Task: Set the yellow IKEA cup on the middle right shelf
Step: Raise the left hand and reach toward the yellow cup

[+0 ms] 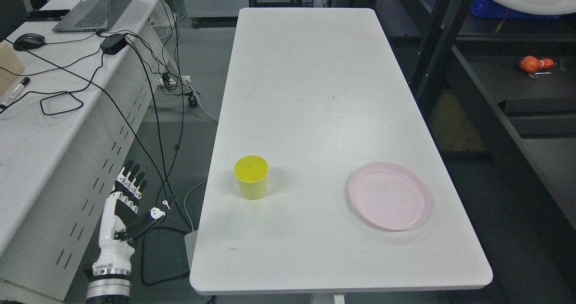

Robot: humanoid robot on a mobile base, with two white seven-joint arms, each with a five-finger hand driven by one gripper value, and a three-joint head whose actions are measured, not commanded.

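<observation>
A yellow cup (251, 176) stands upright on the white table (315, 92), near its front left part. My left hand (135, 196) hangs beside the table's left edge, below table height, with fingers spread and holding nothing. It is well left of the cup and apart from it. The right arm does not show. A dark shelf unit (495, 92) stands to the right of the table.
A pink plate (389, 195) lies on the table right of the cup. A white desk (40, 128) at left holds a laptop (96, 6), a mouse and cables (148, 92). An orange object (533, 64) lies on the dark shelf.
</observation>
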